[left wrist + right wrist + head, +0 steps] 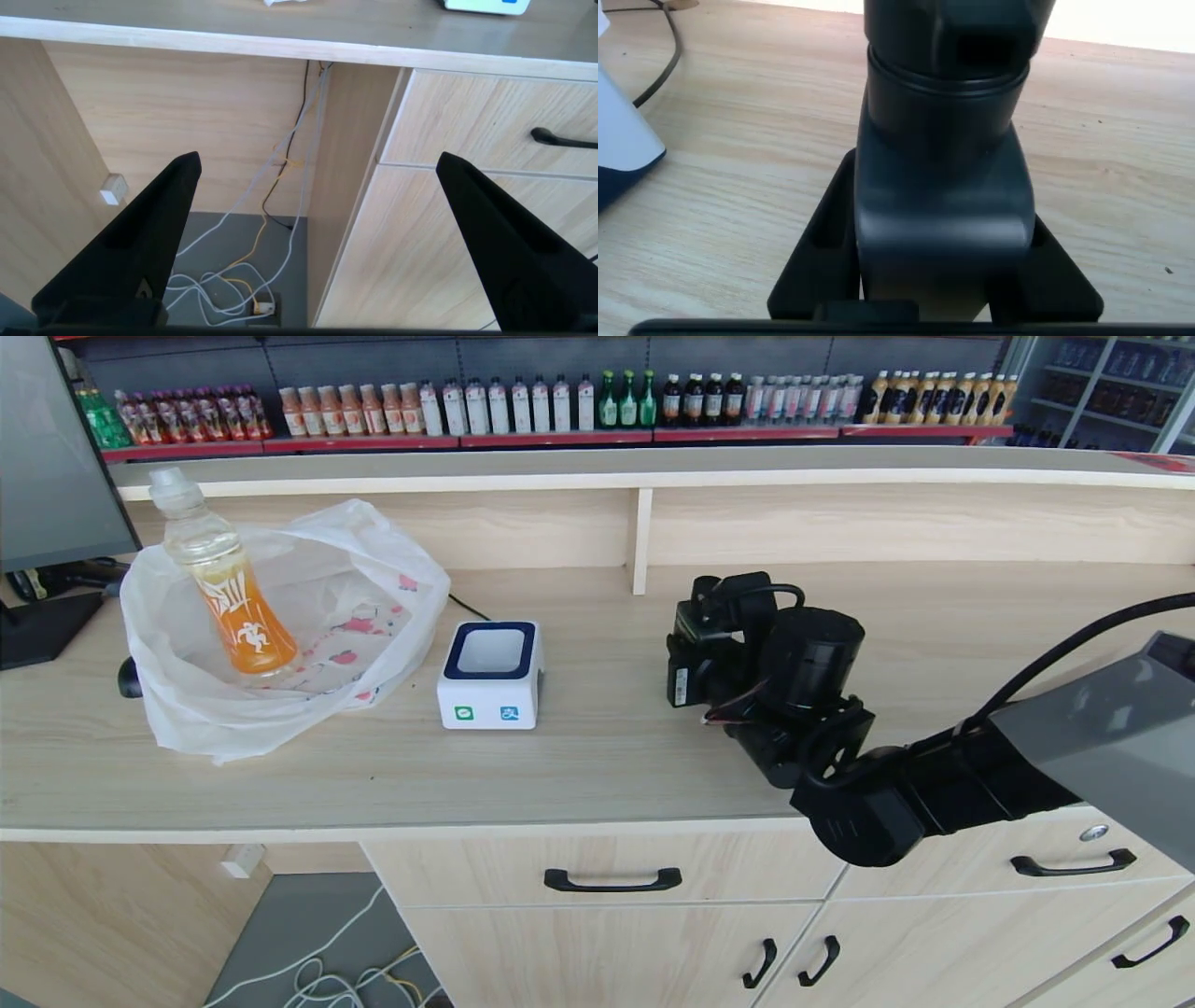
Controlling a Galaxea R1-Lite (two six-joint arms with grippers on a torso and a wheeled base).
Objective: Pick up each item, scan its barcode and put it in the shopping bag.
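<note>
A clear bottle of orange drink (233, 597) stands tilted inside the white plastic shopping bag (187, 709) at the counter's left. The white barcode scanner (490, 674) with a dark-rimmed window sits mid-counter; its corner (617, 140) also shows in the right wrist view. My right gripper (934, 243) hangs over the counter right of the scanner. It is shut on a dark, bottle-shaped item (943, 140), which appears as a black cylinder (812, 649) from the head. My left gripper (318, 243) is open and empty, above counter level in front of the cabinet.
A monitor and its stand (47, 476) occupy the far left. A raised wooden ledge with a divider (639, 532) runs along the counter's back. The scanner's cable (467, 607) trails behind it. Drawers with black handles (611, 879) lie below, and cables lie on the floor (243, 280).
</note>
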